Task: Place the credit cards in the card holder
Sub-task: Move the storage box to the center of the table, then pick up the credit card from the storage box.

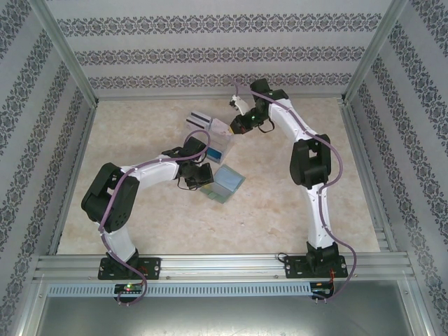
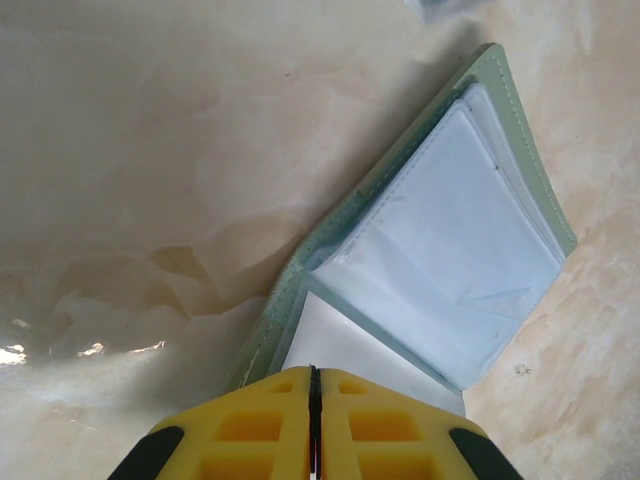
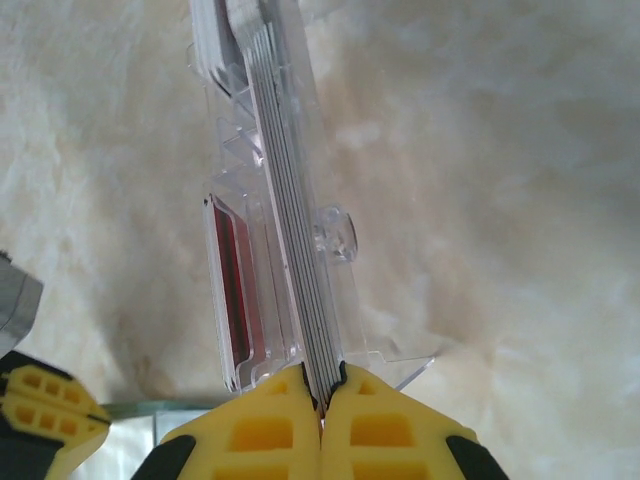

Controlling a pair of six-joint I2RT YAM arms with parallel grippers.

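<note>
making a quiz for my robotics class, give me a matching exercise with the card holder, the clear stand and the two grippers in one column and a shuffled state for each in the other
Things:
1. card holder
2. clear stand
3. left gripper
4. right gripper

States:
a. shut on a striped card seen edge-on
b. lying open on the table
c. see-through, with a red-edged card in one slot
d. slightly open at the edge of a pale inner pocket of item 1

Pairs: 1-b, 2-c, 3-d, 4-a
</note>
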